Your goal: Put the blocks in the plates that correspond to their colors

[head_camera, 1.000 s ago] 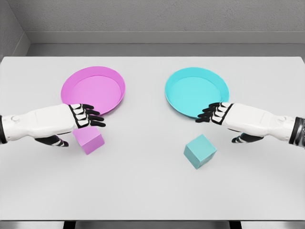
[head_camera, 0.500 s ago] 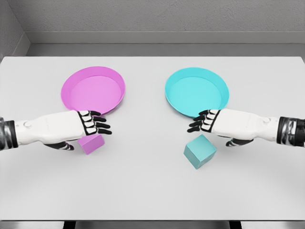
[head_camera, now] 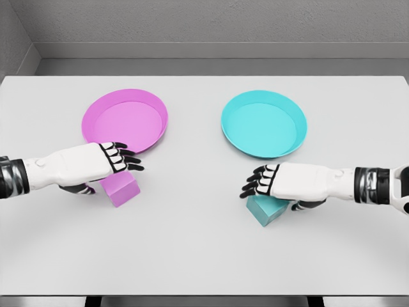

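A pink block [head_camera: 123,190] lies on the white table [head_camera: 192,243] just in front of the pink plate [head_camera: 125,121]. My left hand [head_camera: 126,161] hovers over the block's back left part, palm down, fingers stretched out and open, holding nothing. A cyan block [head_camera: 264,212] lies in front of the cyan plate [head_camera: 263,123]. My right hand [head_camera: 253,184] is directly above it and covers its top, with fingers spread and open. I cannot tell whether either palm touches its block. Both plates hold nothing.
The table ends at a front edge [head_camera: 204,296] near the bottom of the view. A grey wall [head_camera: 204,25] runs behind the table's far edge.
My right hand has moved left and toward me, from the cyan plate's front rim to above the cyan block. My left hand shifted slightly over the pink block. Neither block moved.
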`<state>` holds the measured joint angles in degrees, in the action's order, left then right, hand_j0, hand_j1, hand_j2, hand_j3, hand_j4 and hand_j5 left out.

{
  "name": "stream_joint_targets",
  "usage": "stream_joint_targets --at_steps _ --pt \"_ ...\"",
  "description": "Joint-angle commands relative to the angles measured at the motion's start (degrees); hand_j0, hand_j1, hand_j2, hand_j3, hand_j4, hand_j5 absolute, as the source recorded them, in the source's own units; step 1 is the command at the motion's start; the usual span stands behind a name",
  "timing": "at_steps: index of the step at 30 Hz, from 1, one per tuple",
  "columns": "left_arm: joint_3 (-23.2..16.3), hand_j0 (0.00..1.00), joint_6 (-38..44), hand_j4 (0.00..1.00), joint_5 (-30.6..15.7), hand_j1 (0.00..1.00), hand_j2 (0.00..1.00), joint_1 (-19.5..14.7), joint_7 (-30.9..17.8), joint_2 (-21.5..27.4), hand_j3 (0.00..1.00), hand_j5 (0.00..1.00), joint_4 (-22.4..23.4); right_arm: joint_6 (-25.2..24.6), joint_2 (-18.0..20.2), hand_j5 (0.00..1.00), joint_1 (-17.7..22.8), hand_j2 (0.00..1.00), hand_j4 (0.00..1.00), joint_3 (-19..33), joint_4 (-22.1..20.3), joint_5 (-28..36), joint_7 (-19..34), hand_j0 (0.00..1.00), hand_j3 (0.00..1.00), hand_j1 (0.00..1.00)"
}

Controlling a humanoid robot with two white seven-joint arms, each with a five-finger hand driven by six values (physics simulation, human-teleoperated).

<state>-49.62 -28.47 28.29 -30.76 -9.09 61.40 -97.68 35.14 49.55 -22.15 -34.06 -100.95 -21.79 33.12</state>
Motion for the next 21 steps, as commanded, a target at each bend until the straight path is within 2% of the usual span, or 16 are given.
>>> stream_joint_targets --at_steps 1,3,12,17,21 --pt "-0.04 1.00 0.79 1.00 0.01 1.00 1.00 0.00 0.03 -0.14 1.00 1.00 0.39 -0.14 0.02 0.95 0.00 0.95 0.95 -0.56 -0.04 0.34 0.02 0.95 0.95 0.95" --pt "-0.21 1.00 0.61 1.00 0.80 1.00 1.00 0.09 0.03 -0.93 1.00 1.00 0.39 -0.14 0.02 0.95 -0.44 0.95 0.95 -2.24 0.05 0.34 0.02 0.95 0.95 0.95" --pt "-1.09 1.00 0.79 1.00 2.91 1.00 1.00 0.00 0.12 -1.72 1.00 1.00 0.39 -0.14 -0.59 0.95 -1.23 0.95 0.95 -2.33 0.05 0.34 -0.07 0.95 0.95 0.95" --pt "-1.35 1.00 0.87 1.00 3.70 1.00 1.00 -0.09 0.12 -2.34 1.00 1.00 0.74 -0.14 -0.68 0.95 -1.58 0.95 0.95 -4.35 0.05 0.34 0.02 0.95 0.95 0.95" --pt "-1.44 0.97 0.87 0.97 3.79 0.97 0.97 0.00 0.12 -2.60 0.97 0.97 0.74 -0.14 -0.68 0.95 -1.41 0.95 0.95 -4.35 0.05 -0.97 0.10 0.95 0.95 0.95"
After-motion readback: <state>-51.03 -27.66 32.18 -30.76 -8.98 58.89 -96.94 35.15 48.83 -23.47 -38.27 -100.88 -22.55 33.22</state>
